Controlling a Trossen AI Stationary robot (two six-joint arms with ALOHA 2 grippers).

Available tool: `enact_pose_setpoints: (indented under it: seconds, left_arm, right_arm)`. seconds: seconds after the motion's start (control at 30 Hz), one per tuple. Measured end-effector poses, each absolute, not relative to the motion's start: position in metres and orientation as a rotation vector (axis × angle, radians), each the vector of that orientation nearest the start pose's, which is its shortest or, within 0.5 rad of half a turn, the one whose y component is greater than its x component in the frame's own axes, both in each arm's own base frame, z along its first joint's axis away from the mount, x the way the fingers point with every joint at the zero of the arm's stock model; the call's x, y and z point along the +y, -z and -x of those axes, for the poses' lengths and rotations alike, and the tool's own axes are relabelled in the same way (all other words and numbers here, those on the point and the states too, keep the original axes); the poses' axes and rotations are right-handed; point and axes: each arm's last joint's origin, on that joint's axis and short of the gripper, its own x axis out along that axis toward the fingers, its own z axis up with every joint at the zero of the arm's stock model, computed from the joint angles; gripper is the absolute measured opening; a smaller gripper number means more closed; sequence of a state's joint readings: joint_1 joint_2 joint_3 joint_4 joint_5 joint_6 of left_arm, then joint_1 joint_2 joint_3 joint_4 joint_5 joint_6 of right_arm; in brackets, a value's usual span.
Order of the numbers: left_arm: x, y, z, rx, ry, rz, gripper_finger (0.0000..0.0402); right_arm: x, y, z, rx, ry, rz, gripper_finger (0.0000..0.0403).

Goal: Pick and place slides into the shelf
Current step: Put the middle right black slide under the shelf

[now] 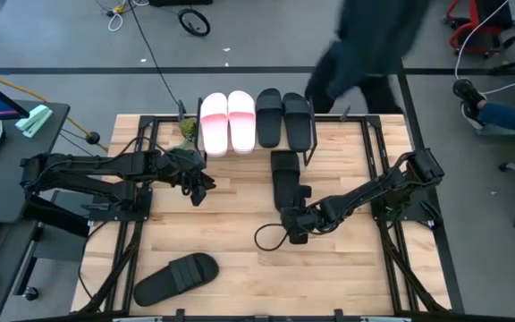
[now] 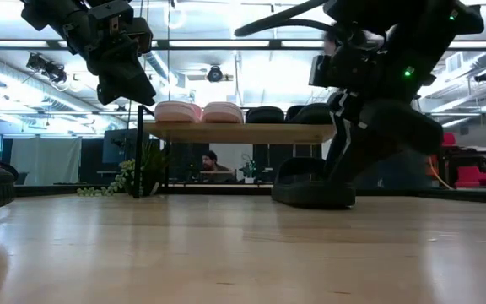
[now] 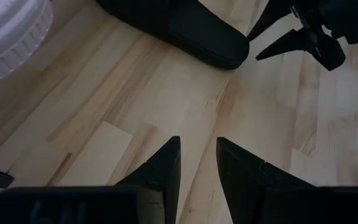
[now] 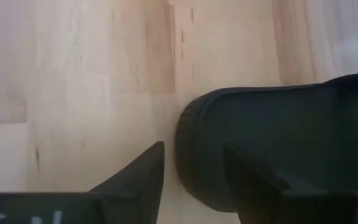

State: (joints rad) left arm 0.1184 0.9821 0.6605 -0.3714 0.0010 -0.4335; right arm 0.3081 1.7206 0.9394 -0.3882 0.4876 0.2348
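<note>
On the shelf at the table's far edge, two pale pink slides and two black slides sit side by side on the plank top. A third black slide lies flat on the table just in front of the shelf, lengthwise toward it. My right gripper is low at that slide's near end, open, one finger either side of the end's rim. A fourth black slide lies at the near left. My left gripper hovers above bare wood, narrowly open, holding nothing. My right gripper stands astride the rounded near-end rim of the black slide, one finger outside the end and one over the footbed, coming down at a slant from the near side. Whether the fingers touch the rim, I cannot tell. The slide lies flat on the table.
A dark cable loop sticks out in the air from my right gripper. A small plant stands at the shelf's left end. A person in dark clothes stands beyond the far edge. Bare wood spans the table's middle and near right.
</note>
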Motion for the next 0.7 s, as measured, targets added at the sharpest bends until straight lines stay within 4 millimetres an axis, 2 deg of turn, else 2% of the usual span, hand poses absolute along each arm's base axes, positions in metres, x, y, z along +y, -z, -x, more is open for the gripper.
enact_pose_setpoints:
  seconds: [0.23,0.43,0.7]
  left_arm:
    - [0.024,-0.241,-0.198,0.658,-0.261,0.456,0.0107]
    - [0.024,-0.241,-0.198,0.658,-0.261,0.456,0.0107]
    - [0.024,-0.241,-0.198,0.658,-0.261,0.455,0.0107]
  right_arm:
    - [0.067,-0.148,-0.305,1.084,0.247,0.156,0.0146]
    - [0.067,-0.147,-0.305,1.084,0.248,0.149,0.0133]
    - [0.070,-0.126,-0.311,1.106,0.287,0.207,0.0134]
